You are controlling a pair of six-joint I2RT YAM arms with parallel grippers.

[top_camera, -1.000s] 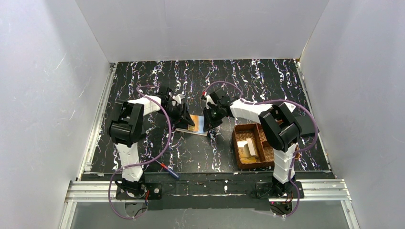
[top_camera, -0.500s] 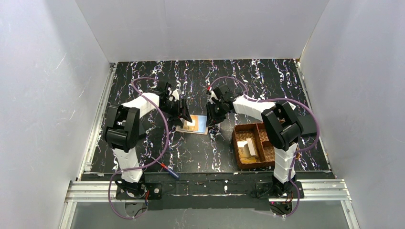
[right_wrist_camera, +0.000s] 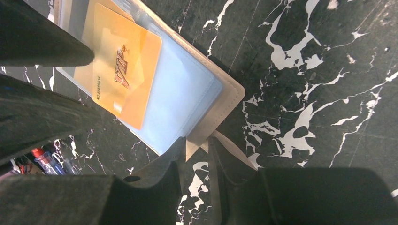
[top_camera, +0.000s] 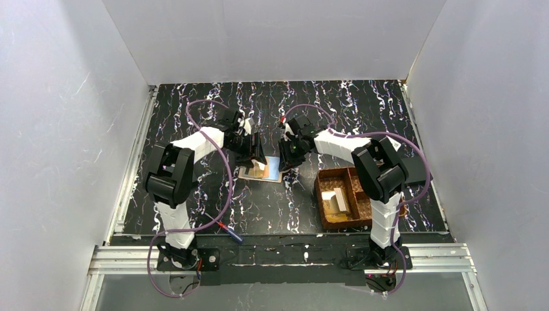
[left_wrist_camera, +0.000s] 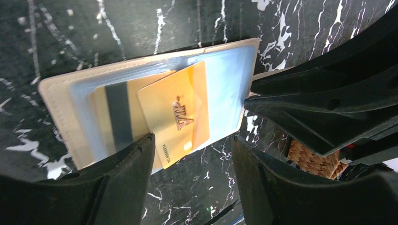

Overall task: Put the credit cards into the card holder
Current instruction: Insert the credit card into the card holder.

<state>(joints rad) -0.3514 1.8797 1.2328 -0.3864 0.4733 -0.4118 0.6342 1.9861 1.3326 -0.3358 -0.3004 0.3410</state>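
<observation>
The card holder [top_camera: 273,170] lies open on the black marble table, showing its tan lining [left_wrist_camera: 51,93] and clear sleeves. A gold "VIP" credit card [left_wrist_camera: 176,117] sits slanted in a sleeve, one corner past the holder's edge. A second tan card with a dark stripe [left_wrist_camera: 117,119] lies beneath it. My left gripper [left_wrist_camera: 192,176] is open and empty, hovering over the holder's far part. My right gripper [right_wrist_camera: 195,154] is slightly open around the holder's tan corner flap [right_wrist_camera: 220,101], at the holder's right end [top_camera: 289,154]. The gold card also shows in the right wrist view [right_wrist_camera: 119,65].
A brown woven divided basket [top_camera: 358,207] stands right of the holder with whitish cards [top_camera: 335,199] inside. A blue-and-red-handled screwdriver [top_camera: 230,231] lies near the front edge. White walls enclose the table on three sides.
</observation>
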